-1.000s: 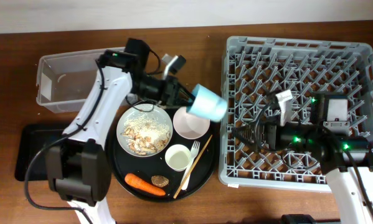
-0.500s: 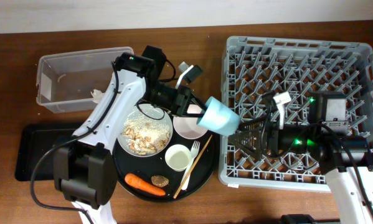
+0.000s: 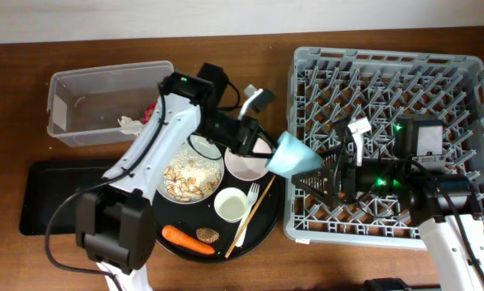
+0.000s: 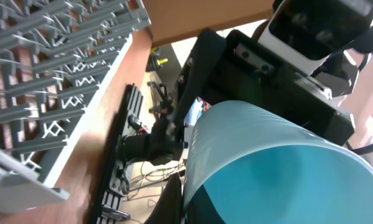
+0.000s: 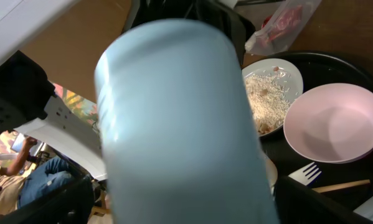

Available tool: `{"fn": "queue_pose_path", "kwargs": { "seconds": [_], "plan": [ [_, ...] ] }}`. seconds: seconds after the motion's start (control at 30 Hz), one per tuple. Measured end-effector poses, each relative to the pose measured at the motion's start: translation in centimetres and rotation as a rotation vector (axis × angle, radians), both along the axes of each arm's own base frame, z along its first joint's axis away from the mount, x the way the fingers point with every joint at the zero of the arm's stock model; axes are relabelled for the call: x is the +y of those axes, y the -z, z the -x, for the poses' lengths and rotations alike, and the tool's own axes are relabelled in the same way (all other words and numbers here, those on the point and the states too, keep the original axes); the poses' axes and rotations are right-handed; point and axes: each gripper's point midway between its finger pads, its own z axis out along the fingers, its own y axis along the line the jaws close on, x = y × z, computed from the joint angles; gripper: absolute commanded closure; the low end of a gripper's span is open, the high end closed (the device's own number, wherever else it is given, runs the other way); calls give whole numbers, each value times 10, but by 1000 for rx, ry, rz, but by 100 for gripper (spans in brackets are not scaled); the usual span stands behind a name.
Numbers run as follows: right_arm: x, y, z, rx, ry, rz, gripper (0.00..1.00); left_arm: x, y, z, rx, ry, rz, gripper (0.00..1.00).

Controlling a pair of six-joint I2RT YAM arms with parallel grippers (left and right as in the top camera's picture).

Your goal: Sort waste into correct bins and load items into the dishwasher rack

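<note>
Your left hand [image 3: 262,145] is clamped on the cup [image 3: 294,155], which hangs at the rack's [image 3: 387,69] 9 o'clock edge. Your right hand [image 3: 318,179] gapes wide and empty at the cup's 4 o'clock. Centre it around the cup's body, close firmly, and only then release the left.

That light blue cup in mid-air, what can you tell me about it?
The blue cup is plain, smooth and pale, plastic by its look, with no handle showing. It hangs tilted on its side between the round tray and the rack. The left gripper grips one end; the open right gripper is close beside it.
</note>
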Motion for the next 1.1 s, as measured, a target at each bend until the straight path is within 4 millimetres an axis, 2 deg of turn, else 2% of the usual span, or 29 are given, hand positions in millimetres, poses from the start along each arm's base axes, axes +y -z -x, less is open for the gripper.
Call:
{"fn": "queue_pose_path", "kwargs": {
  "seconds": [0.27, 0.37, 0.43, 0.53, 0.63, 0.73, 0.93, 1.1],
  "plan": [
    [0, 0, 0, -3, -1, 0, 29, -5, 2, 5, -9, 17, -7, 99],
    [0, 0, 0, -6, -2, 1, 32, -5, 2, 3, -27, 17, -1, 99],
    [0, 0, 0, -11, -3, 3, 34, -6, 2, 2, -36, 17, 4, 93],
    [0, 0, -1, -17, -3, 8, 39, -6, 3, -1, -60, 16, 5, 90],
    [-1, 3, -2, -9, 8, 20, 42, -6, 11, -3, -100, 18, -30, 82],
    [-2, 6, -4, 1, 18, 31, 46, -3, 18, -4, -132, 16, -77, 79],
    [-6, 14, -9, 16, 50, 71, 49, 6, 38, -12, -225, 6, -216, 78],
    [-9, 17, -12, 12, 68, 92, 57, 38, 62, -39, -282, -64, -377, 78]
  ]
}}
